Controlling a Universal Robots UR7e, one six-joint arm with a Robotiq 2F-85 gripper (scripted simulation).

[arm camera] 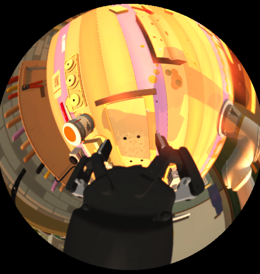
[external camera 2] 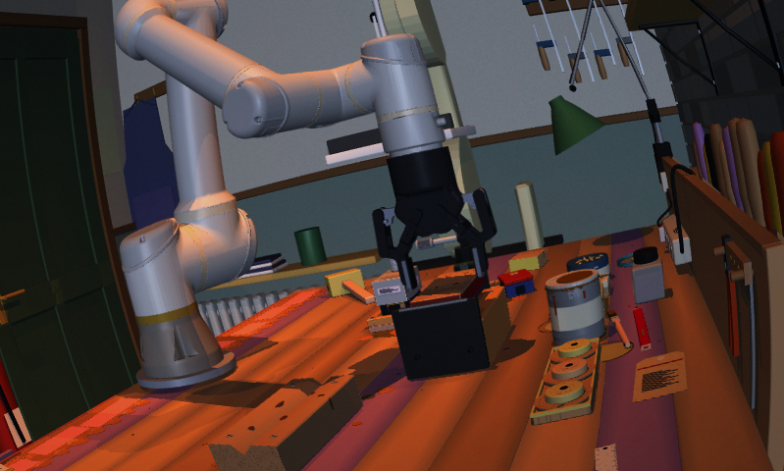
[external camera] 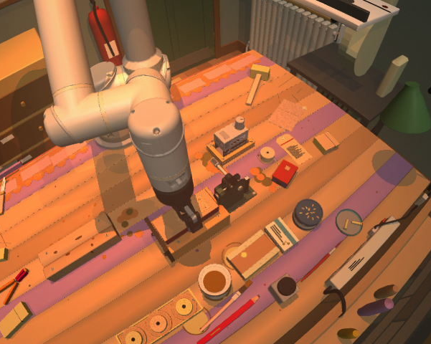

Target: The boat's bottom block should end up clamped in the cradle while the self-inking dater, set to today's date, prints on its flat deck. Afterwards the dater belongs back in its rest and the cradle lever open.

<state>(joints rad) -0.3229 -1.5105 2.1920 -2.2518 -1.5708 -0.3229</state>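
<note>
The boat's bottom block (external camera: 195,229) (external camera 2: 451,327) (arm camera: 131,133), a pale wooden block with a flat speckled deck, lies in the cradle in the middle, between its dark end plate and the dark clamp (external camera: 233,191) with its lever (external camera: 218,166). My gripper (external camera: 191,218) (external camera 2: 437,268) (arm camera: 133,149) stands open astride the block's top and holds nothing. The self-inking dater (external camera: 230,137) (external camera 2: 389,290) sits in its rest behind the cradle.
Behind the work the arm's base (external camera 2: 180,350) stands on the bench. A drilled wooden block (external camera: 78,244) lies left. A tin of glue (external camera: 214,282) (external camera 2: 577,306), a tray of rolls (external camera: 160,322) (external camera 2: 565,379), a red box (external camera: 285,173) and a mallet (external camera: 257,81) lie around.
</note>
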